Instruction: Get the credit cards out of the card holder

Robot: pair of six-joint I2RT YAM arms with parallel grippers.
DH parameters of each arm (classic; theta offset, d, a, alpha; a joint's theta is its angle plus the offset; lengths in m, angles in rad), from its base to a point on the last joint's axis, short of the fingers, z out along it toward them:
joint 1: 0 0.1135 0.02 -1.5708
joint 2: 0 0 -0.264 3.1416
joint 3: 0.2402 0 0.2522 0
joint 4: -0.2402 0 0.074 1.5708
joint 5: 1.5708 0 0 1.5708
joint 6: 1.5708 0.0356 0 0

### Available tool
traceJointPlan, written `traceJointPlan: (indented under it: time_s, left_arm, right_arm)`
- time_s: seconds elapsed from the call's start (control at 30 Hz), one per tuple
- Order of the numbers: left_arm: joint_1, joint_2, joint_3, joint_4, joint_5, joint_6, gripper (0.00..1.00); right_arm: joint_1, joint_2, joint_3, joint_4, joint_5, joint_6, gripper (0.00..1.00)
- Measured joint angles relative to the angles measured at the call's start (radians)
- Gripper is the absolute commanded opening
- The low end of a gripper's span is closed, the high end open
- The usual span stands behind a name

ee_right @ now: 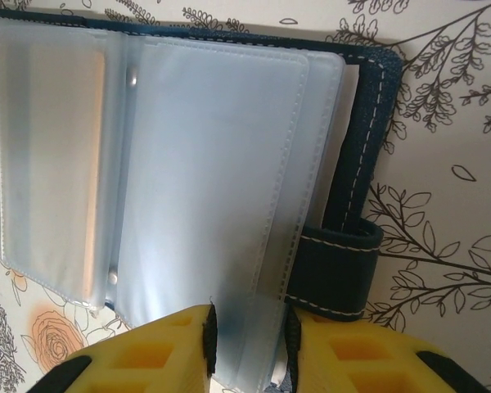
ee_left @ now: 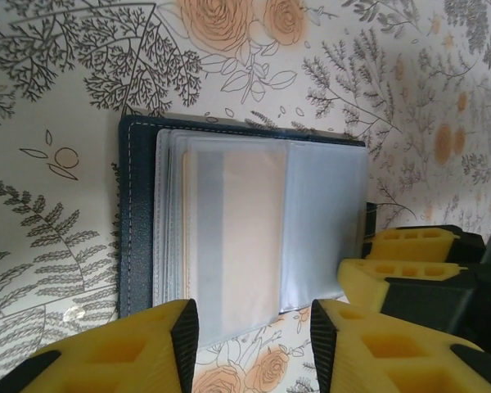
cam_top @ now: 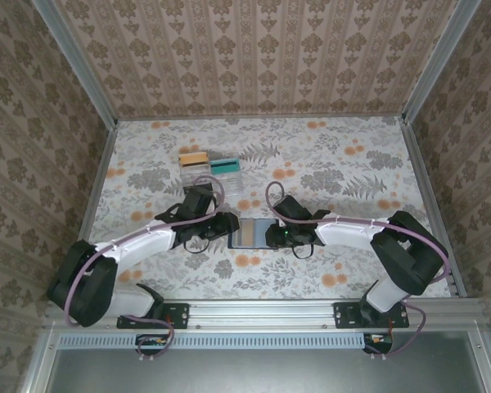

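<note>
My left claw (ee_left: pixel 250 344) stands part open, hovering above the near edge of the holder's (ee_left: pixel 137 237) clear pockets. A tan card (ee_left: pixel 250 221) sits in the pocket just ahead of it, its face too clouded to read. My right claw (ee_right: pixel 247 342) is almost closed, pinching a clear page, and the strap (ee_right: pixel 335 274) lies just right of it. Open worktop (ee_left: pixel 57 106) runs left of and ahead of the left claw, past the holder's stitched edge.

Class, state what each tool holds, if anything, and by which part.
The right tool appears to pinch the card holder by the free edge of a clear pocket page. The left tool stands part open above the holder's edge, gripping nothing.
</note>
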Motion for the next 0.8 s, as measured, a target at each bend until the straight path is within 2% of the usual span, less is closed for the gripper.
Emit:
traceJointPlan:
  time_s: [0.43,0.8]
  left_arm:
    - [-0.01,0.114,-0.019,0.121,0.061,-0.023,0.42]
    - [-0.023,0.134,-0.019,0.121,0.045,-0.023,0.39]
  right_arm:
    - [0.0,0.0,0.0,-0.001,0.001,0.005,0.31]
    - [0.002,0.0,0.0,-0.001,0.002,0.005,0.3]
